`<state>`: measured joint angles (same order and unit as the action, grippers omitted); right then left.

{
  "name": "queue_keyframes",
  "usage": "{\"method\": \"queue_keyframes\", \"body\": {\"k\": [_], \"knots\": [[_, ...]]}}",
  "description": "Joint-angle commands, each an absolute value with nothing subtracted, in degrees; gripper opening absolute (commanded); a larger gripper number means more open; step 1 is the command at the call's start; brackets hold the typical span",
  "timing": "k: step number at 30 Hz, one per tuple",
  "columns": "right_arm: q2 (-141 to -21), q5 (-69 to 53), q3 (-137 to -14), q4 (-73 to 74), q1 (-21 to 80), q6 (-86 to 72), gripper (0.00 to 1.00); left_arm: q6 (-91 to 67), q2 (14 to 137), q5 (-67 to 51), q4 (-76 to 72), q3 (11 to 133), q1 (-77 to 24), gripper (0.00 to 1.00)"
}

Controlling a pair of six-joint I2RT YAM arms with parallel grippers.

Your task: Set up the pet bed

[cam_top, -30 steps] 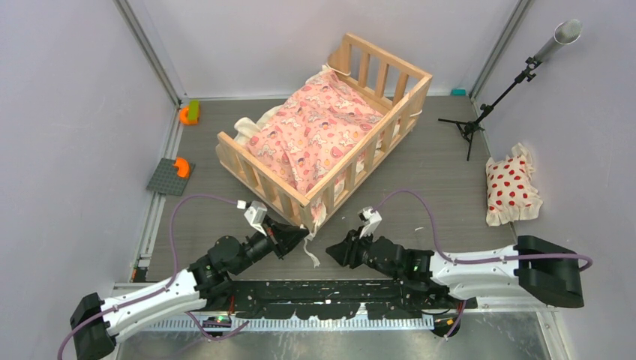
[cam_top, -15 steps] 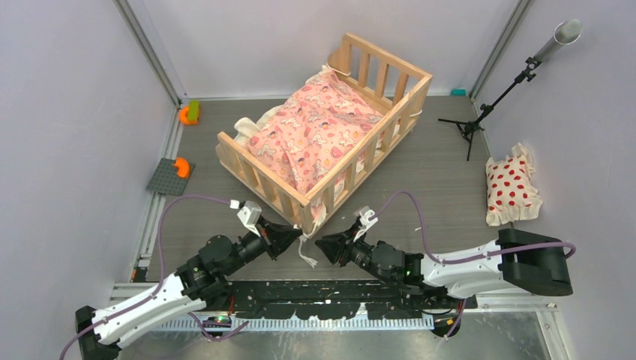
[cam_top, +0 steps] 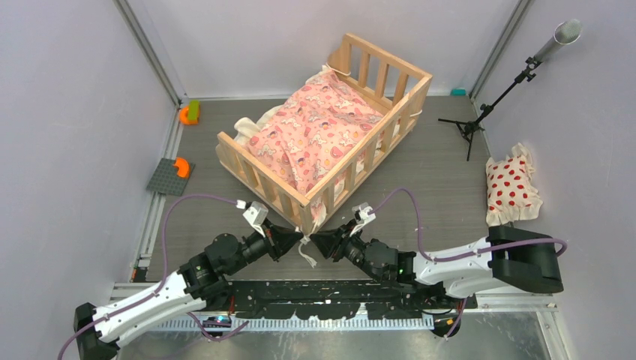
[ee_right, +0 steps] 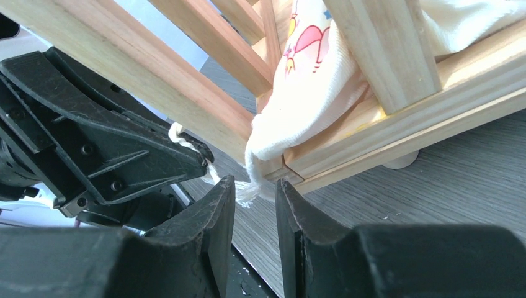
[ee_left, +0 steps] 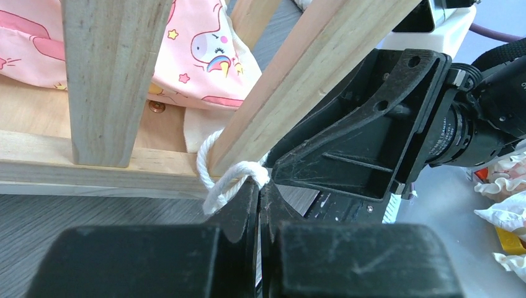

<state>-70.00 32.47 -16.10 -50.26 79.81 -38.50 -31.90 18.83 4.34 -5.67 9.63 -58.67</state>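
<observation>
The right arm has drawn in over the last second. The left gripper (cam_top: 298,242) and the right gripper (cam_top: 316,244), which were apart before, now sit nose to nose at the near corner of the pet bed (cam_top: 367,139). The bed itself has not shifted. It stands at an angle on the middle of the grey table (cam_top: 435,180), with the pink cartoon-print cushion (cam_top: 315,131) lying inside it and bulging out between the slats near that corner. In the left wrist view, the left gripper's fingers (ee_left: 236,214) are pressed together on the cream tie (ee_left: 232,177), which loops round the foot of the corner post (ee_left: 310,81). In the right wrist view, the right gripper's fingers (ee_right: 211,217) stand slightly parted and clamp nothing. The tie's frayed end hangs just in front of their gap, and I cannot tell whether it touches either finger. A white pillow (cam_top: 510,187) with red dots lies well apart, by the right wall.
</observation>
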Motion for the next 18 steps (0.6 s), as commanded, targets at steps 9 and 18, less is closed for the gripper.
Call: {"method": "queue_keyframes", "body": {"k": [9, 18], "knots": [[-72.2, 36.6, -18.9, -52.3, 80.2, -43.9, 0.37, -31.9, 18.6, 4.3, -6.6, 11.4, -58.4, 0.0], [-73.6, 35.6, -20.3, -52.6, 80.2, -44.4, 0.38, -32.0, 17.6, 4.8, -5.1, 11.3, -58.3, 0.0]]}}
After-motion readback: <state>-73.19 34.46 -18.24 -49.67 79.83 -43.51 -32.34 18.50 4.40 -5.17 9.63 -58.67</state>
